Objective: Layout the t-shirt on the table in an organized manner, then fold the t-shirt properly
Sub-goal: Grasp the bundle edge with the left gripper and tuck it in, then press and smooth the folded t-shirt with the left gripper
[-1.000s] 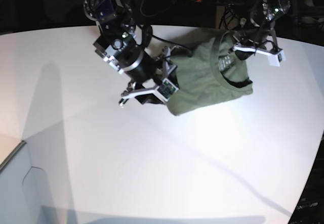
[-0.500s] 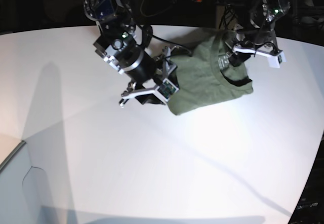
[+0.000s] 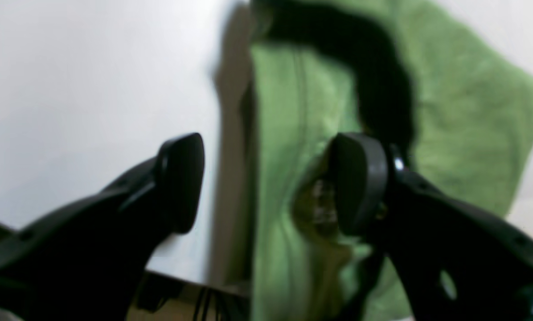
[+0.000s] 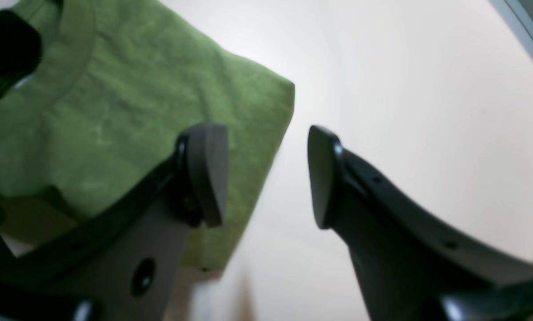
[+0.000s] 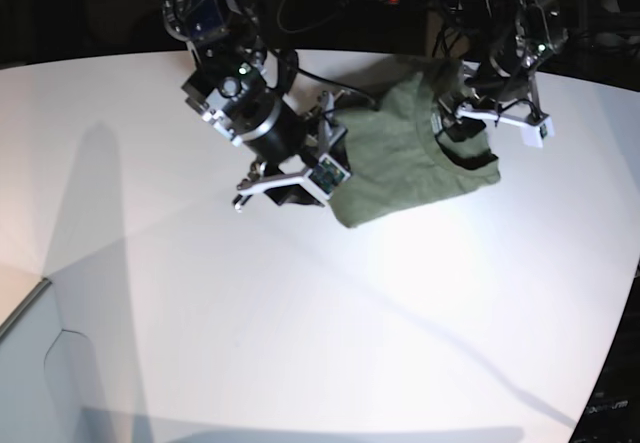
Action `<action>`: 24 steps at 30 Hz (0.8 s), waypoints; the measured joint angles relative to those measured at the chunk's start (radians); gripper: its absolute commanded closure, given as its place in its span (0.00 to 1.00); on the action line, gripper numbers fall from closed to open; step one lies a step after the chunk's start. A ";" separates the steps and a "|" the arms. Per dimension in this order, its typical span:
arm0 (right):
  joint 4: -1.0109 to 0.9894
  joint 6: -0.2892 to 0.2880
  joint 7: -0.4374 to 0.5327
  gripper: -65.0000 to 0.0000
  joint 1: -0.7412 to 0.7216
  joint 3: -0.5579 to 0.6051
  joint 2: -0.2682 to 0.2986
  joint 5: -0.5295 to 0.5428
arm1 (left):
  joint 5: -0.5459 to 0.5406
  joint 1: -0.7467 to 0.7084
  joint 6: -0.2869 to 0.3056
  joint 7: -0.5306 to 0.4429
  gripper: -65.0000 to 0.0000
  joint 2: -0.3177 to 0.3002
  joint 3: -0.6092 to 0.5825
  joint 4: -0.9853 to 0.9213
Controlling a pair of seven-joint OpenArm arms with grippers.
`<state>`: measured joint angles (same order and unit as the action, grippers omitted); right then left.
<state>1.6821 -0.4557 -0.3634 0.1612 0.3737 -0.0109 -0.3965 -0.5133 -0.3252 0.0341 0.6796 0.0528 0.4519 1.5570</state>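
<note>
We see the left gripper (image 3: 266,183) has just opened on its way down to the collar — jaws now wide, nothing held. The right gripper (image 4: 266,176) stays parted and empty over the shirt's edge. The t-shirt (image 5: 405,158) lies bunched at the table's (image 5: 300,323) far side, so layout is unfinished — grasp likely.

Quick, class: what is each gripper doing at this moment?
Left gripper: open, holding nothing, above the t-shirt collar.
Right gripper: open, empty, over the shirt's edge.
</note>
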 measured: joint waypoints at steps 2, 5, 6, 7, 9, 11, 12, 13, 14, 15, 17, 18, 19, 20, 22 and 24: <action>0.000 0.000 -0.003 0.56 -0.002 0.000 0.002 0.000 | 0.002 0.008 0.000 -0.013 0.33 -0.002 -0.018 -0.017; 0.000 0.000 0.001 0.56 -0.019 0.000 0.003 0.000 | -0.001 0.022 0.006 -0.029 0.33 -0.027 -0.073 -0.043; 0.000 0.000 0.000 0.56 -0.023 -0.001 0.004 0.000 | -0.006 0.025 0.015 -0.034 0.33 -0.042 -0.098 -0.051; 0.000 0.000 0.000 0.56 -0.025 -0.001 0.006 0.000 | -0.009 0.027 0.015 -0.034 0.33 -0.052 -0.114 -0.058; 0.000 0.000 0.000 0.56 -0.024 -0.001 0.009 0.000 | -0.015 0.027 0.015 -0.051 0.34 -0.076 -0.147 -0.069; 0.000 0.000 -0.003 0.56 -0.025 0.000 0.008 0.000 | -0.015 0.027 0.015 -0.052 0.40 -0.097 -0.172 -0.071; 0.000 0.000 -0.003 0.56 -0.029 0.000 0.008 0.000 | -0.015 0.027 0.015 -0.052 0.47 -0.107 -0.182 -0.073; -0.003 0.000 -0.001 0.56 -0.036 -0.001 0.008 0.000 | -0.014 0.035 0.015 -0.048 0.55 -0.116 -0.194 -0.077; -0.010 0.000 0.000 0.56 -0.045 -0.001 0.008 -0.001 | -0.010 0.040 0.014 -0.042 0.63 -0.125 -0.202 -0.079; -0.012 0.000 0.000 0.56 -0.047 -0.001 0.008 0.000 | -0.009 0.043 0.013 -0.030 0.69 -0.131 -0.211 -0.080; -0.018 0.000 0.000 0.56 -0.051 0.000 0.008 0.000 | -0.007 0.044 0.012 -0.025 0.80 -0.139 -0.225 -0.083; -0.023 0.000 0.000 0.56 -0.055 0.000 0.008 -0.001 | -0.008 0.047 0.012 -0.025 0.86 -0.140 -0.229 -0.083; -0.027 0.000 0.001 0.56 -0.057 -0.001 0.008 0.000 | -0.008 0.050 0.013 -0.024 0.94 -0.142 -0.232 -0.084; -0.027 0.000 -0.002 0.56 -0.058 -0.001 0.008 -0.001 | -0.007 0.060 0.012 -0.009 1.00 -0.143 -0.232 -0.088; -0.028 0.000 0.000 0.56 -0.065 -0.018 0.008 0.000 | 0.019 0.085 0.019 -0.005 0.98 -0.147 -0.232 -0.112; -0.028 0.000 0.000 0.56 -0.073 -0.043 0.008 0.000 | 0.061 0.108 0.019 -0.025 1.00 -0.150 -0.253 -0.131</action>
<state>1.6539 -0.4557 -0.3634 0.0883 0.3309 -0.0029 -0.3969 -0.4522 -0.2176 0.0528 0.6544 -0.0967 0.1989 1.4261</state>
